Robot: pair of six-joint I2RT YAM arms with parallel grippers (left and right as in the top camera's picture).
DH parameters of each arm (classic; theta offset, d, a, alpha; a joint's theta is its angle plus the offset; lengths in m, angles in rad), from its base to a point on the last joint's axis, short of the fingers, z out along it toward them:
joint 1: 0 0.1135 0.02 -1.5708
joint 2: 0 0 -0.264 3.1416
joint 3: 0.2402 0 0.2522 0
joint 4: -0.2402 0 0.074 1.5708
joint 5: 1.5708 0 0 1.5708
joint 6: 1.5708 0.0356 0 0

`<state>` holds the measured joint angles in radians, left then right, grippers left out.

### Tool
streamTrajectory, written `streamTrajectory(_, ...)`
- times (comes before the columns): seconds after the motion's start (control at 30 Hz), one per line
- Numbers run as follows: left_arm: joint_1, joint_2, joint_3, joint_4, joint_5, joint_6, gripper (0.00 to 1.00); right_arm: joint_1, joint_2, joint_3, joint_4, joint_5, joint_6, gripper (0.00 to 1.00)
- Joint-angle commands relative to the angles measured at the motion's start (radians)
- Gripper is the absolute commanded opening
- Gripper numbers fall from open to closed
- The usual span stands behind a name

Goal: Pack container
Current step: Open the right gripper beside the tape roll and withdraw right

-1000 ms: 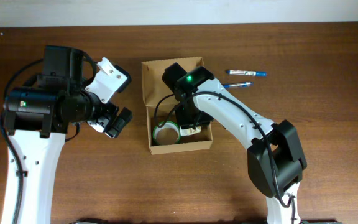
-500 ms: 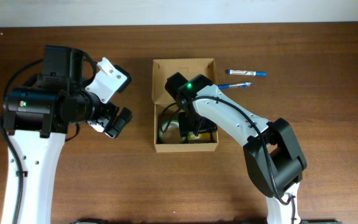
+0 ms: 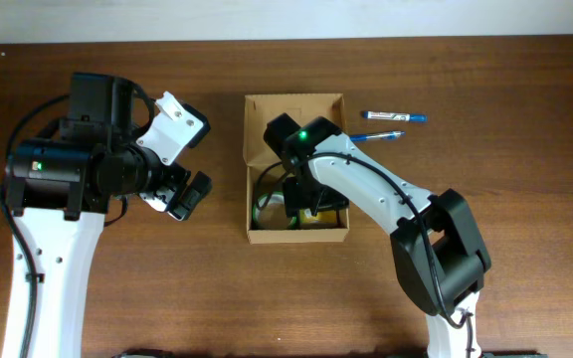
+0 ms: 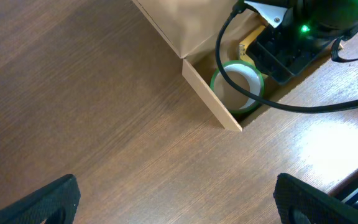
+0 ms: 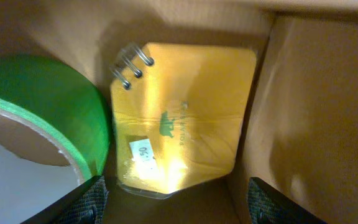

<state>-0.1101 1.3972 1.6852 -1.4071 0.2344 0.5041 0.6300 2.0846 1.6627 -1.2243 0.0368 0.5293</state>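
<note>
The container [image 3: 267, 114] sits mid-tabletop [image 3: 167, 288] with its lid flap folded back. The right hand [image 5: 179, 205] reaches inside it, fingers spread above a yellow spiral notepad [image 5: 185, 118] beside a green tape roll [image 5: 42, 106]. The left hand [image 4: 179, 199] hovers spread and empty, left of the container.

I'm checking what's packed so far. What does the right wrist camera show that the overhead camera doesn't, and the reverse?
Only the right wrist: the wire rings of the yellow notepad, which lies flat in the box. Only the overhead: two blue pens on the table right of the box, and the left gripper, open and away from it. Both: the box and the green tape roll inside.
</note>
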Motion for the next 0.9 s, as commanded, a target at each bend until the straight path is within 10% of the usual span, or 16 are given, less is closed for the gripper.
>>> streamTrajectory(0.0,0.002,-0.005,0.014,0.0,0.004,0.013,1.0,0.005,-0.061,0.027,-0.001,-0.018,0.003,0.74)
streamTrajectory(0.87,0.002,-0.005,0.014,0.0,0.004,0.013,1.0,0.005,-0.199,0.027,0.006,-0.032,0.027,0.73)
